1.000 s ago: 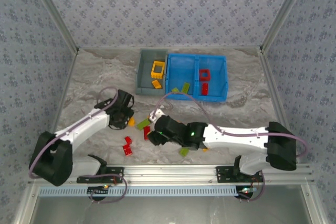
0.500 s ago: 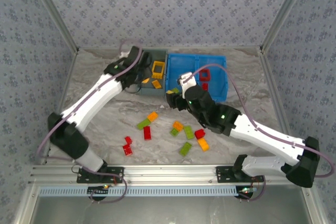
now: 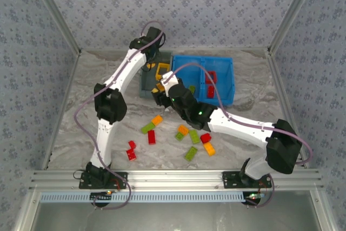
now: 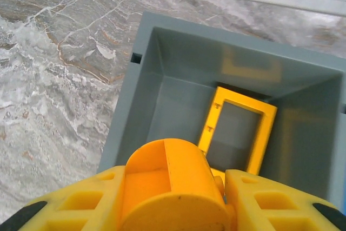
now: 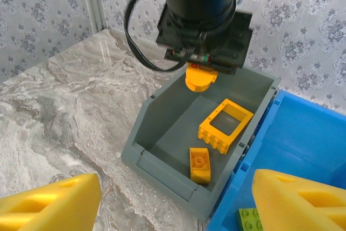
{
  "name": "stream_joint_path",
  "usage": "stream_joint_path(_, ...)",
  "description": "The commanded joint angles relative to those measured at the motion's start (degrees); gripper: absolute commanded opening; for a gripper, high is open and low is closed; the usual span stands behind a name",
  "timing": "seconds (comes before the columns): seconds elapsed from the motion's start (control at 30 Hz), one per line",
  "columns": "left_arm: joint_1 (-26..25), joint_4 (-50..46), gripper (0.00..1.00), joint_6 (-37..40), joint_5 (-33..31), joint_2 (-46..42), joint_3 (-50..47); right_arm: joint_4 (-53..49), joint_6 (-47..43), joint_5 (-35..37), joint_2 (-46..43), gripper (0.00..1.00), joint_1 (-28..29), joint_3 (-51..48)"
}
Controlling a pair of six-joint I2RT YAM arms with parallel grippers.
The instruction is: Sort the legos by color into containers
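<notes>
Left jaws: left gripper (image 4: 174, 199) clenched on a rounded orange plastic lego piece (image 4: 165, 174), hanging over the small grey rectangular plastic bin (image 4: 135, 112).
Right jaws: right gripper (image 5: 173, 198) spread wide, nothing between, high just in front of that bin.
Handling: I judge the piece light, stiff, slick; its curved side could roll, so flat faces are the better hold.
Bin contents: yellow open rectangular plastic frame (image 4: 244, 101), flat orange brick (image 5: 199, 164) beside it.
Loose legos: red, green, orange bricks (image 3: 194, 136) scattered on the marbled tabletop (image 3: 97, 79), nearer the bases.
Edges: steep bin walls; bright-blue divided plastic bin (image 5: 303, 133) just beside on the right.
Room: open above the bin, but I see both wrists crowding one corner.
</notes>
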Motion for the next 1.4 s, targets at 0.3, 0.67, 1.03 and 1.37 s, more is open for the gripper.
stream_joint_path(0.3,0.2,4.1,0.4,6.6,0.5,9.0,5.0,1.2,3.6,1.5,-1.3,0.77,-0.9,-0.6)
stream_joint_path(0.67,-0.1,2.8,0.66,6.5,1.5,8.9,5.9,-0.9,5.4,1.9,-5.0,0.77,-0.8,-3.6)
stream_joint_path(1.03,-4.4,0.6,0.67,0.5,-3.2,-8.4,-0.5,-24.3,19.4,7.5,-17.4,0.76,-4.9,-8.1)
stream_joint_path(1.37,-16.1,15.7,0.74,0.2,5.3,-48.0,-44.1,-58.1,39.3,-5.5,-22.6,0.75,-7.1,-13.6)
